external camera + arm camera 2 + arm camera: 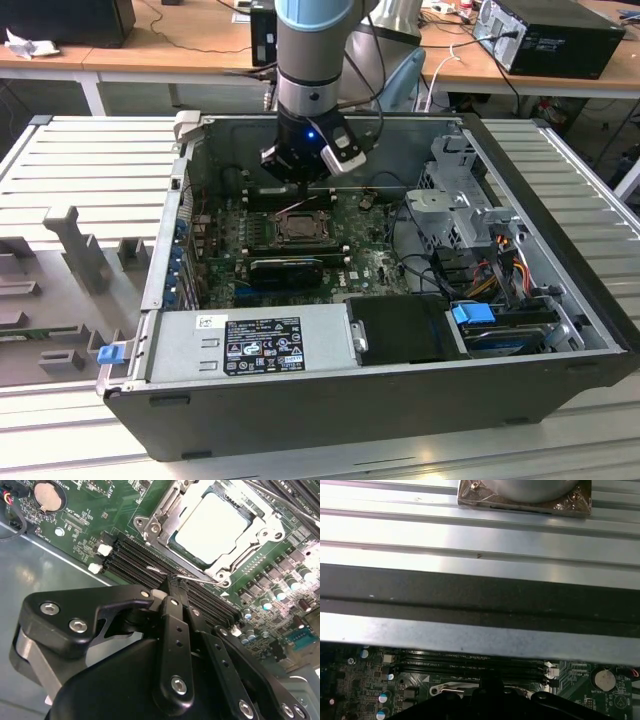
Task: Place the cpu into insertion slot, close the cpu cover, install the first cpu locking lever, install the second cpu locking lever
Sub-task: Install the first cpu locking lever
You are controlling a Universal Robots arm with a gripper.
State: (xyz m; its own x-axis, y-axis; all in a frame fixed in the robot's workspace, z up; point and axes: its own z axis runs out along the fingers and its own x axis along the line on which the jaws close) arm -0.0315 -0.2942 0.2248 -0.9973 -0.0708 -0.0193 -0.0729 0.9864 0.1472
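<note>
The cpu (212,527) is sitting in the slot (165,542) under the closed cover (252,535); the gripper (172,582), fingers pressed together at twelve o'clock of it, is touching a lever (197,578).

We see the cpu (212,526) lying in the insertion slot (172,544), with the cpu cover (165,510) framing it, just beyond the fingers (175,587). The memory slots (135,555) run between the fingers and the socket.
</note>
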